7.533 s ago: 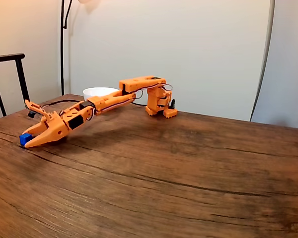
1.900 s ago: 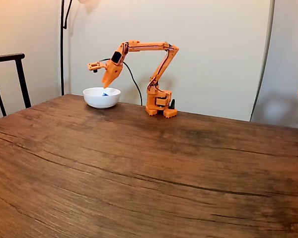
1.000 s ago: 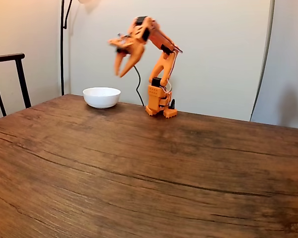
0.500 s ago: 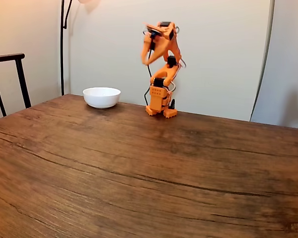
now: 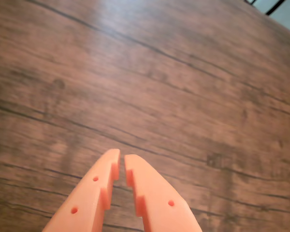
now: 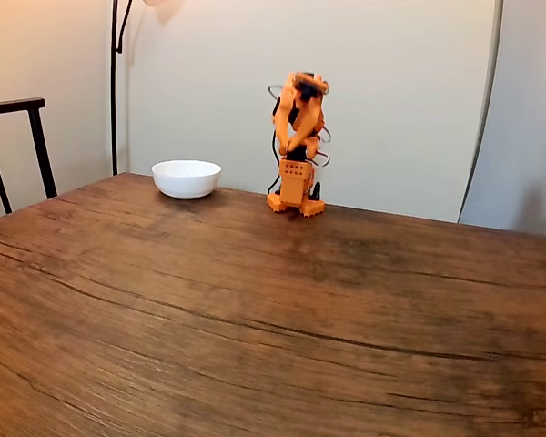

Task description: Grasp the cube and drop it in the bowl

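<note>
Fixed view, near to far: the near half of the wooden table [image 6: 255,346] is bare plank with dark grain cracks running across it.

At the far edge sits the arm [image 6: 297,146], folded up tight over its orange base [image 6: 292,193], links stacked nearly vertical. A black cable loops out beside the folded links. The gripper's tip can't be picked out in this view; it's motion-blurred into the stack.

The bowl [image 6: 187,178] stands near the far left corner of the table, left of the base and clear of it, upright, white, glossy. Its rim faces the camera at a shallow angle, so the inside isn't visible from here. Can't tell where the cube is; nothing blue shows on the table surface.

Behind the table: a dark chair [image 6: 18,146] back at the left edge of the frame, a thin black lamp pole [image 6: 114,86] rising behind the far left corner, a plain pale wall [image 6: 391,100] and a curtain [image 6: 519,118] on the right.

Wrist view: the gripper [image 5: 121,157] comes in from the bottom edge, pointing down at bare wood well below it. The two orange fingers [image 5: 150,193] are nearly together, only a thin slit between the tips, nothing held between them. The table [image 5: 183,87] here shows just grain lines and a soft light glare near the top.
</note>
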`<action>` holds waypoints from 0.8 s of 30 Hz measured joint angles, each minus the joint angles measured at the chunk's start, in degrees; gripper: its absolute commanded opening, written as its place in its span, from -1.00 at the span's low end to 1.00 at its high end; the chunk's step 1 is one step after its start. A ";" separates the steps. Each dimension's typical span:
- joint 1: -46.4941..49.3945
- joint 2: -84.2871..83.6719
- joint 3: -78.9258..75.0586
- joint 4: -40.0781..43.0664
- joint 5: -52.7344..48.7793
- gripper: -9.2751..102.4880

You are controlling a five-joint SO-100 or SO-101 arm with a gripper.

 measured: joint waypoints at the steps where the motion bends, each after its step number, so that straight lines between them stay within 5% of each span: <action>1: 0.18 0.88 1.76 -0.35 0.09 -0.84; 24: -1.76 8.96 28.65 -3.16 -1.85 -0.84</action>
